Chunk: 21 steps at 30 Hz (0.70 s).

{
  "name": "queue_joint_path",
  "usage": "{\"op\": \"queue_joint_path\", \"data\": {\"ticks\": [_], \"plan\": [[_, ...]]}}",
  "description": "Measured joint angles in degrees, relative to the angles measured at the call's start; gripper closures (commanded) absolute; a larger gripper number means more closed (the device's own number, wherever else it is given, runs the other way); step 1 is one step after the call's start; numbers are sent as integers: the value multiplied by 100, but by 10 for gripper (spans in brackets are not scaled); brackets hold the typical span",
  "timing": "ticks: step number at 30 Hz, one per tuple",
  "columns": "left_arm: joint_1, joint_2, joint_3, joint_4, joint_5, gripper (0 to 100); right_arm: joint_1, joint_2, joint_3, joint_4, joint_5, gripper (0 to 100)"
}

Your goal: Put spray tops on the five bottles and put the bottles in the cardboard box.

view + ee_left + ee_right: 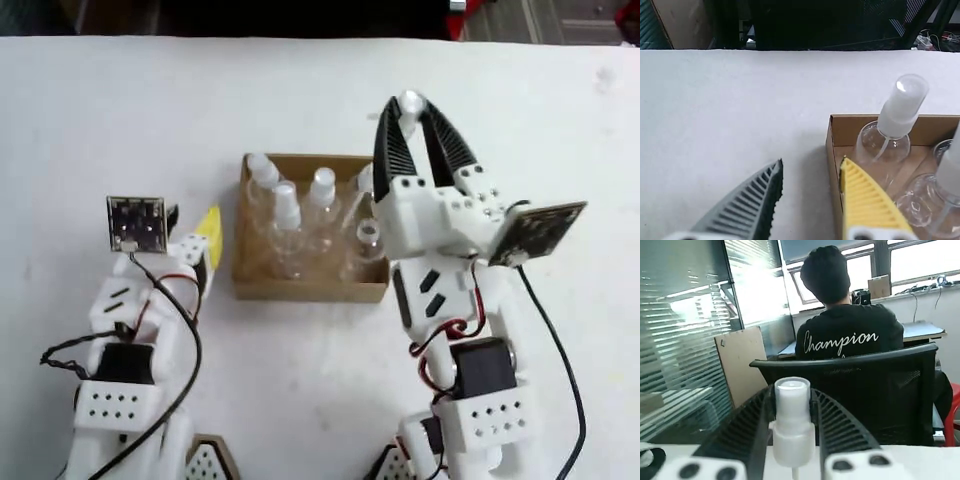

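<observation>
Three bottles in the cardboard box (300, 290) have spray tops (322, 178) fitted, as far as I can see: the far-left bottle (262, 172), the front-left bottle (287, 215) and the middle bottle (322, 200). On the box's right side the bare-necked bottle (368, 238) stands with no sprayer. There's a fifth bottle (363, 180) behind it, but it's half hidden by the arm, so I can't say whether it's topped. The box sits about mid-desk (120, 120), between the two arms.

The right gripper (791, 390) is lifted up off the desk, with its tips out past the box's far right corner, toward the desk's far edge. Its black fingers (840, 425) are pinched tight on a loose spray top (791, 425), white, held right at the tips, with a thin tube coming out of the collar back toward the wrist.

The left gripper (811, 164) is down low at the box's left wall, spread apart with nothing in it. Its yellow finger (865, 200) lies over that wall's rim, and its grey finger (752, 205) is out over bare desk on the side away from the box. The far-left bottle stands just beyond the yellow tip, inside the far left corner of the box.
</observation>
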Motion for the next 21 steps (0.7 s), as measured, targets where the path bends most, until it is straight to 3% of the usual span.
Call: {"op": "queue_joint_path", "data": {"ticks": [6,21], "plan": [[0,0,0,0,0,824,0,193,62,-9,791,983],[0,0,0,0,0,824,0,316,598,-290,897,982]]}}
